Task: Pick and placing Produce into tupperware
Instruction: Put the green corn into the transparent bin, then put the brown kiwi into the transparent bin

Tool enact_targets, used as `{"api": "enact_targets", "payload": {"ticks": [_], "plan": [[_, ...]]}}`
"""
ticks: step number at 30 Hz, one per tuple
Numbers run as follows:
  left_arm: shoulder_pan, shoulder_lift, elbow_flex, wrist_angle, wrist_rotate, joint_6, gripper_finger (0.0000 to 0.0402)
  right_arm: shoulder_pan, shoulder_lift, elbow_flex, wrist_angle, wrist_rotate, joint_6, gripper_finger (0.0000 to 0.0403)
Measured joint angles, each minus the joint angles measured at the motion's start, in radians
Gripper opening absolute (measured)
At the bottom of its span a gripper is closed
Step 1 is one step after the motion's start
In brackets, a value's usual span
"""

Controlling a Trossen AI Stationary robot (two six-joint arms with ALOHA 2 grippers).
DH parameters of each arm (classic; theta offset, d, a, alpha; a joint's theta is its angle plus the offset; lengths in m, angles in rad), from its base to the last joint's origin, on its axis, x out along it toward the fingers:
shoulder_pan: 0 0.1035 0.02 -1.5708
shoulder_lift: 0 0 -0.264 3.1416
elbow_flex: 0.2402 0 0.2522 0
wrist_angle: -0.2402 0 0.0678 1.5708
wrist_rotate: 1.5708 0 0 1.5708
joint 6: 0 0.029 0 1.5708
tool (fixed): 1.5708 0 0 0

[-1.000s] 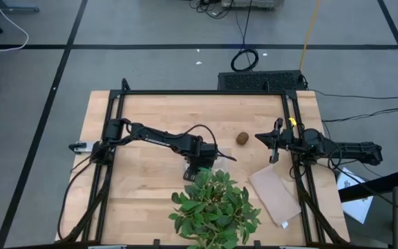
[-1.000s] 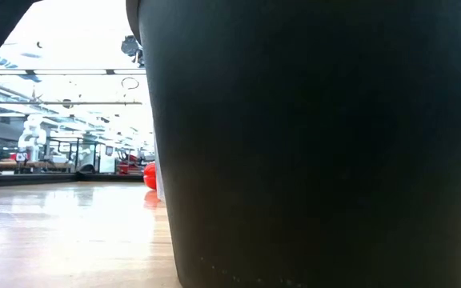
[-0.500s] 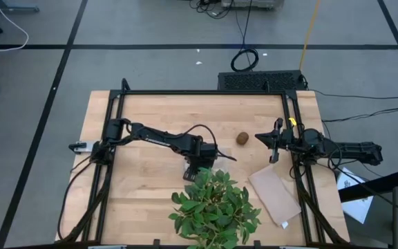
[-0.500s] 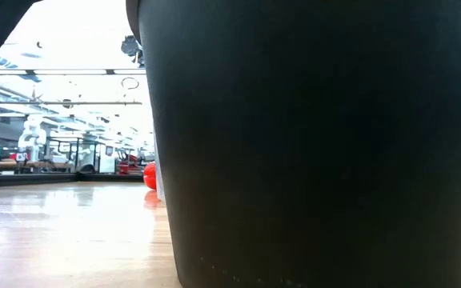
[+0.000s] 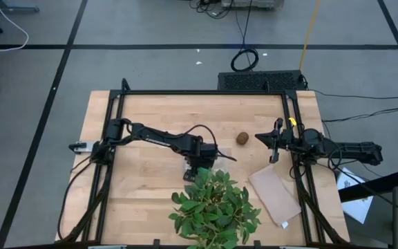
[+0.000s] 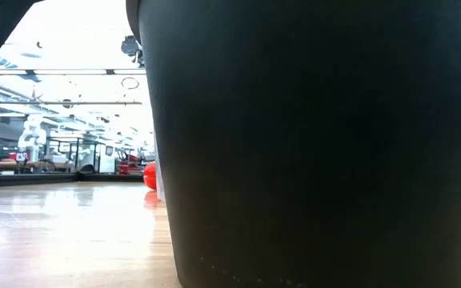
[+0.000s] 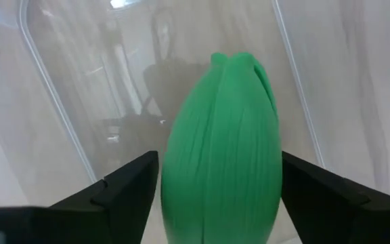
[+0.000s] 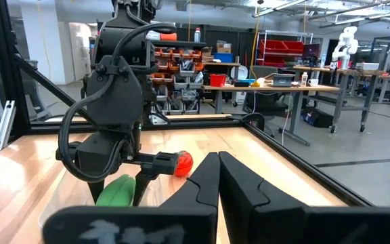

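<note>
My left gripper (image 5: 199,166) is at mid-table, just beyond the leafy plant, pointing down and part open around the bright green oblong piece (image 7: 222,156). In the left wrist view that piece sits over the clear container (image 7: 46,95). The right wrist view shows the green piece (image 8: 117,190) under the left gripper, with the red tomato (image 8: 181,163) just behind it. The tomato (image 6: 149,174) also shows in the low view. The brown kiwi-like ball (image 5: 242,138) lies on the bare wood. My right gripper (image 5: 275,143) waits shut near the table's right side, touching nothing. My left gripper has the green oblong piece loosely between the two parted fingers (image 7: 124,193), coming from above and pointing down. The piece stands lengthwise along the fingers, its far end (image 7: 239,64) over the container's floor. Whether it rests there, I cannot tell.
A large leafy plant (image 5: 213,207) stands at the near edge, right next to the left gripper; its dark pot (image 6: 310,144) blocks most of the low view. A flat tan sheet (image 5: 275,196) lies near the right side. Bare wood spreads across the table's far and left parts.
</note>
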Motion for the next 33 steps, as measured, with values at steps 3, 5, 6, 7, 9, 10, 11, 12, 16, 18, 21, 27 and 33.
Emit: {"api": "enact_targets", "payload": {"ticks": [3, 5, 6, 7, 9, 10, 11, 12, 16, 18, 21, 27, 33], "plan": [[0.0, 0.0, 0.0, 0.0, -0.001, 0.003, 0.03, 0.0, 0.0, 0.0, 0.0, 0.0, 0.0, 0.0], [0.0, 0.0, 0.0, -0.002, -0.009, 0.005, 0.03, 0.0, 0.0, 0.0, 0.0, 0.0, 0.0, 0.0], [0.0, 0.0, 0.0, -0.006, -0.015, 0.009, 0.0301, 0.0, 0.0, 0.0, 0.0, 0.0, 0.0, 0.0], [0.0, -0.001, 0.0, -0.011, -0.02, 0.012, 0.0301, 0.0, 0.0, 0.0, 0.0, 0.0, 0.0, 0.0], [0.001, -0.006, 0.0, -0.019, -0.031, 0.017, 0.0301, 0.0, 0.0, 0.0, 0.0, 0.0, 0.0, 0.0], [0.001, -0.01, 0.0, -0.018, -0.034, 0.017, 0.0301, 0.0, 0.0, 0.0, 0.0, 0.0, 0.0, 0.0], [0.001, -0.012, -0.001, -0.018, -0.037, 0.016, 0.0301, 0.0, 0.0, 0.0, 0.0, 0.0, 0.0, 0.0], [0.001, -0.015, -0.001, -0.018, -0.039, 0.014, 0.0301, 0.0, 0.0, 0.0, 0.0, 0.0, 0.0, 0.0], [0.001, -0.032, -0.001, -0.029, -0.061, 0.009, 0.0301, 0.0, 0.0, 0.0, 0.0, 0.0, 0.0, 0.0], [0.001, -0.032, -0.001, -0.034, -0.063, 0.008, 0.0301, 0.0, 0.0, 0.0, 0.0, 0.0, 0.0, 0.0], [0.001, -0.031, -0.001, -0.055, -0.063, 0.008, 0.0301, 0.0, 0.0, 0.0, 0.0, 0.0, 0.0, 0.0], [0.001, -0.031, 0.014, -0.077, -0.071, 0.018, 0.0301, 0.0, 0.0, 0.0, 0.001, 0.0, 0.0, 0.0], [-0.001, -0.031, 0.117, -0.15, -0.11, 0.04, 0.0301, 0.0, 0.0, 0.0, 0.001, 0.0, 0.0, 0.0]]}}
